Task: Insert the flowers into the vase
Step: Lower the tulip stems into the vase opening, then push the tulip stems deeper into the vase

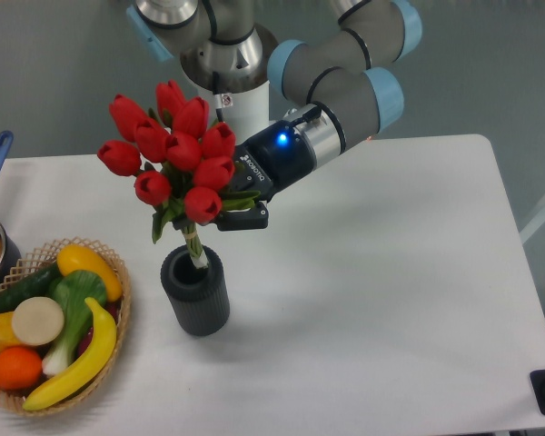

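The gripper (229, 207) is clamped on the flowers (174, 150) just under the red buds, holding the bunch nearly upright over the vase (195, 291), with the pale stem end dipping into the round mouth near its right rim. The buds stand well above the vase, so the bunch looks only partly seated. The main risk from here appears to be the stems catching on the rim: the bunch spreads much wider than the vase, and a drooping green leaf hangs outside the mouth on the left, where it could fold or jam if pushed down. A sideways push through the stems could also tip or slide the small vase, which stands free on the table (391, 300). Letting go too high could leave the top-heavy bunch leaning toward the wicker basket (118, 300) of toy produce just beside it.
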Controlling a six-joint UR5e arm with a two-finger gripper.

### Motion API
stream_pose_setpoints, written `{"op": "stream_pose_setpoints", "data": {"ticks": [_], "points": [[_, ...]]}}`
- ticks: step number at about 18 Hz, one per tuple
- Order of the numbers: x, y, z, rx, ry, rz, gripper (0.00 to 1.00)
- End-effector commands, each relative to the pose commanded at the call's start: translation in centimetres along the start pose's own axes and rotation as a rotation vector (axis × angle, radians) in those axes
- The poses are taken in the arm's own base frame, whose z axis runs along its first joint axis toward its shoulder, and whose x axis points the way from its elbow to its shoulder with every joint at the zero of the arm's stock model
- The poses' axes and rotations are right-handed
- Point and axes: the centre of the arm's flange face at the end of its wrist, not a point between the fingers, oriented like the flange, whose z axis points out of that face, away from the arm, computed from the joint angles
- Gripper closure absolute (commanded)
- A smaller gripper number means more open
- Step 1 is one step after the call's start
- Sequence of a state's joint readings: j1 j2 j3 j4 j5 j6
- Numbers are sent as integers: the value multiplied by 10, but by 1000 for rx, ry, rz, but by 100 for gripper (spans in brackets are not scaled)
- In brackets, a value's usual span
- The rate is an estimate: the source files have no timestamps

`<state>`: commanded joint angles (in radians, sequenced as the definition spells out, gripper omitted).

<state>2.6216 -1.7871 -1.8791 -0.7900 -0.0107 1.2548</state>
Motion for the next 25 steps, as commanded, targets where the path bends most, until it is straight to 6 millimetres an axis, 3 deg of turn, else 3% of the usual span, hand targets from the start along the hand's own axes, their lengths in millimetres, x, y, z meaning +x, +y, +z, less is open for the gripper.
{"op": "stream_pose_setpoints", "data": {"ticks": [4, 12, 25], "points": [[1, 5, 3, -2, 6, -9, 85], [-5, 33, 5, -1, 10, -58, 85], [-7, 55, 7, -4, 12, -98, 84]]}}
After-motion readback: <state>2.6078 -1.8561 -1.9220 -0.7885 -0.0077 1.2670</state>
